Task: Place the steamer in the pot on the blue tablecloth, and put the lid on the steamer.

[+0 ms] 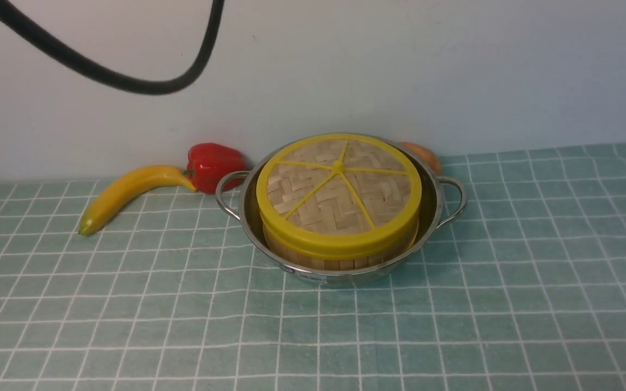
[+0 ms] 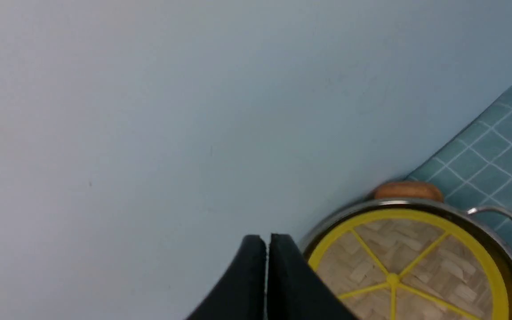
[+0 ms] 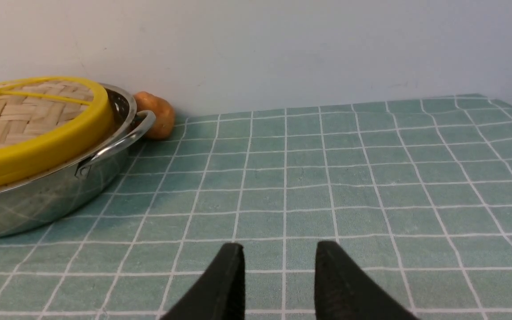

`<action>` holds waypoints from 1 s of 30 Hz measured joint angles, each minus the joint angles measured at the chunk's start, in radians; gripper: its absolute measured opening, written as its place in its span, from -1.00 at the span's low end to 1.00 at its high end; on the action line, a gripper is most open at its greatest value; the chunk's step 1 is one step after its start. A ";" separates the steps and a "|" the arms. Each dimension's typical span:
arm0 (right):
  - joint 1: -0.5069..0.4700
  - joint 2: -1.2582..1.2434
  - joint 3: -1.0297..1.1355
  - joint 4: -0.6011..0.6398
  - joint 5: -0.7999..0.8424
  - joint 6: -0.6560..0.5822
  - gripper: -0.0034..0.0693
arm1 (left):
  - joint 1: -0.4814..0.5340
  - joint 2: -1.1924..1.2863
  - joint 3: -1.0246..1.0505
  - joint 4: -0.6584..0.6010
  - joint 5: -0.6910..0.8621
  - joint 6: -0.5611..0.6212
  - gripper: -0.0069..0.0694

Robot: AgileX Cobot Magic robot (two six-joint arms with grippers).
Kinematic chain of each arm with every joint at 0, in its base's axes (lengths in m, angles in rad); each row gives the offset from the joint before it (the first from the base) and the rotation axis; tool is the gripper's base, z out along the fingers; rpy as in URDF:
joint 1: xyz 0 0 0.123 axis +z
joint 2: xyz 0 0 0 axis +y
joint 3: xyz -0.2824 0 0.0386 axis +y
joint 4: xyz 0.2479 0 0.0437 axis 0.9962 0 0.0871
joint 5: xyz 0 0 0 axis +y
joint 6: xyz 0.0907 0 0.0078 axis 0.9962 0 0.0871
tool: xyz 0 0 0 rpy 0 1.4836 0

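Observation:
The steel pot (image 1: 438,201) stands on the blue tablecloth (image 1: 508,304) near the back wall. Inside it sits the steamer (image 1: 340,260), its wooden wall showing below the lid (image 1: 340,190), which lies flat on top with yellow rim and spokes. Neither gripper shows in the front view. In the left wrist view my left gripper (image 2: 267,242) is shut and empty, raised beside the lid (image 2: 398,271) and pot (image 2: 500,249). In the right wrist view my right gripper (image 3: 279,250) is open and empty, low over the tablecloth (image 3: 371,178), well apart from the pot (image 3: 60,191) and lid (image 3: 38,129).
A banana (image 1: 128,193) and a red pepper (image 1: 212,165) lie to the left of the pot by the wall. An orange-brown round thing (image 1: 424,155) sits behind the pot. A black cable (image 1: 128,81) hangs across the upper left.

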 joint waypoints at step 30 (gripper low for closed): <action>0.000 0.000 0.000 0.000 0.000 0.000 -0.24 | 0.516 -1.508 1.986 -0.066 -0.700 -0.228 -0.65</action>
